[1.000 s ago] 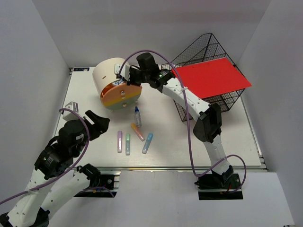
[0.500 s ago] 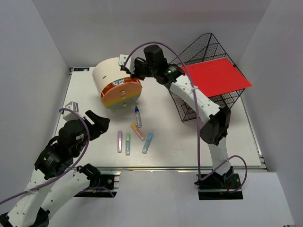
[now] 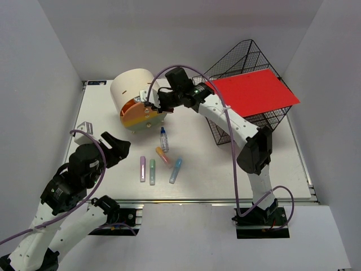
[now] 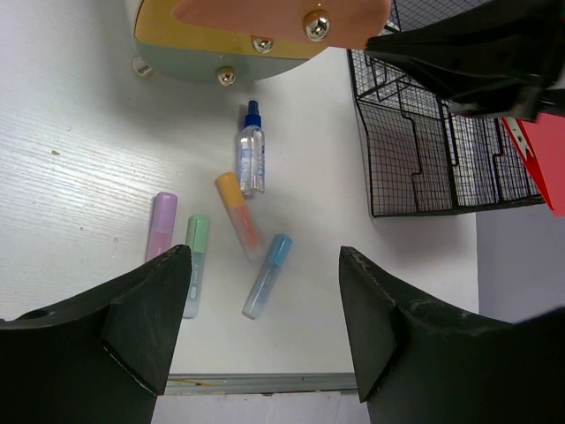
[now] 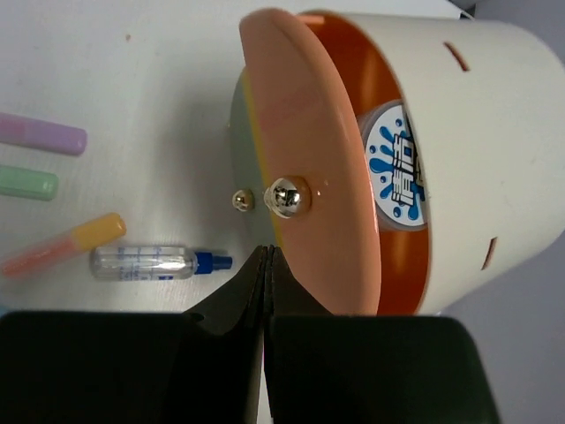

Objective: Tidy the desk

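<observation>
At desk [image 3: 225, 175] 11 o'clock: right gripper [image 5: 267, 256], jaws pressed together, tips just beside knob [image 5: 287, 196] of drawer box [image 3: 131, 89]; at 8 o'clock: left gripper [image 4: 263, 256], jaws wide.

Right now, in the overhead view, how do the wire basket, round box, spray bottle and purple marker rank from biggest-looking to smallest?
1. Black wire basket
2. Cream-and-orange round box
3. Spray bottle and purple marker: these look about the same size, too close to rank.
</observation>
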{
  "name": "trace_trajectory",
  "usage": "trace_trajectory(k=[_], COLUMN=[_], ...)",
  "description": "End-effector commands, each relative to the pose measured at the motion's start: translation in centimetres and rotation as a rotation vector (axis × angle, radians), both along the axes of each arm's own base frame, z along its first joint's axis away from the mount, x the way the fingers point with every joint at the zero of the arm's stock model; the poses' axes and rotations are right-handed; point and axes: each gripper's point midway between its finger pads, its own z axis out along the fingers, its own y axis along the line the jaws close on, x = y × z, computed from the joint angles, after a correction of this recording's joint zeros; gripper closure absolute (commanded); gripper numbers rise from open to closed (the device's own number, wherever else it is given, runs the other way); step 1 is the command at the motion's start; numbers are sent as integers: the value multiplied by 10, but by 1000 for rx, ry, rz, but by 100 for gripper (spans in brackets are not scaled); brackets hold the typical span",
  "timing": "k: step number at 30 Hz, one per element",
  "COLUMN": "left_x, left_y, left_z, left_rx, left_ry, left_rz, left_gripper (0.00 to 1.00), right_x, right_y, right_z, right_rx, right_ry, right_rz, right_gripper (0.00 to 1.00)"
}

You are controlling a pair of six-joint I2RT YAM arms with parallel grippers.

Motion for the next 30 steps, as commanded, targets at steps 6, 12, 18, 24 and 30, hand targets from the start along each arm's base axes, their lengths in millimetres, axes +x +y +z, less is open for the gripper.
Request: trace_trajectory(k=[6, 12, 18, 24, 30], left_x=[-1, -1, -2, -1, -1], left_y=[3, 3, 4, 2, 1], left_z=[10, 7, 6, 6, 3], left_rx=[-12, -8, -7, -10, -9], left_ry=[-19, -13, -9, -8, -2], left_rz=[8, 10, 16, 10, 8], left_gripper=[22, 20, 19, 19, 19], right_x=[49, 65, 63, 73, 77], right_y=[18, 30, 37, 42, 42], right_z=[-9, -4, 0, 1, -3], right_rx=[39, 89, 120, 150, 153], right_ry=[-86, -108, -86, -99, -97], right_rz=[-172, -221, -215, -262, -287], right_gripper=[100, 100, 100, 100, 100])
